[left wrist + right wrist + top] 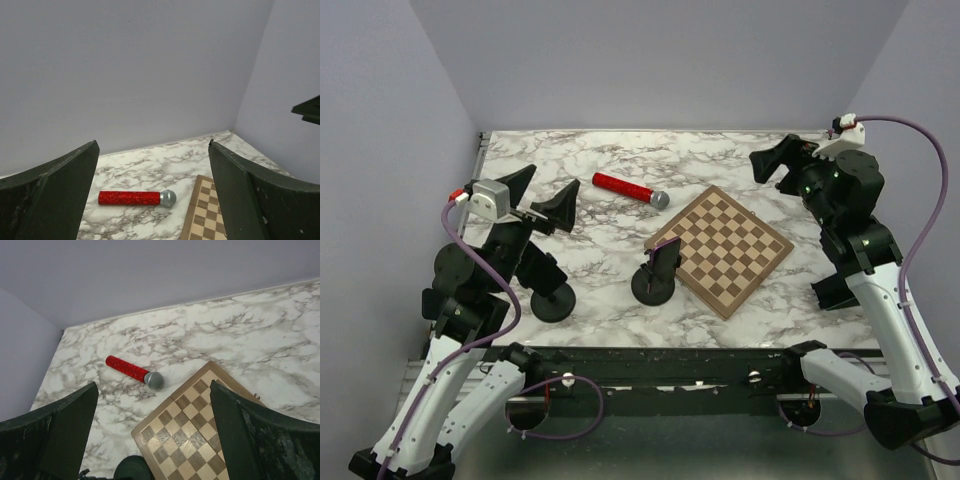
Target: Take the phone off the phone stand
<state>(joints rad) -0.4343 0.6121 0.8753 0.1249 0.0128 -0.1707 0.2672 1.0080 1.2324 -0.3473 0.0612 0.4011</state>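
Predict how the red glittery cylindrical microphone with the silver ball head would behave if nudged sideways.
The red glittery microphone would probably roll: a round cylinder lying on its side on the smooth marble table. It may curve, since the head looks slightly wider than the handle. It looks rigid, not floppy.

We record 2 of the loose items on the tabletop (pixel 570 160), which is white marble-patterned with grey veining. Item 1: a microphone (pixel 629 190) with a glittery red handle and a silver-grey round head, lying flat toward the far centre, head pointing right. Item 2: a wooden chessboard (pixel 730 247) of light and dark squares, lying flat right of centre and turned so that 1 corner points to the far side. The microphone head lies near the board's far-left edge, not touching. Plain pale lilac walls (pixel 660 60) enclose 3 sides.
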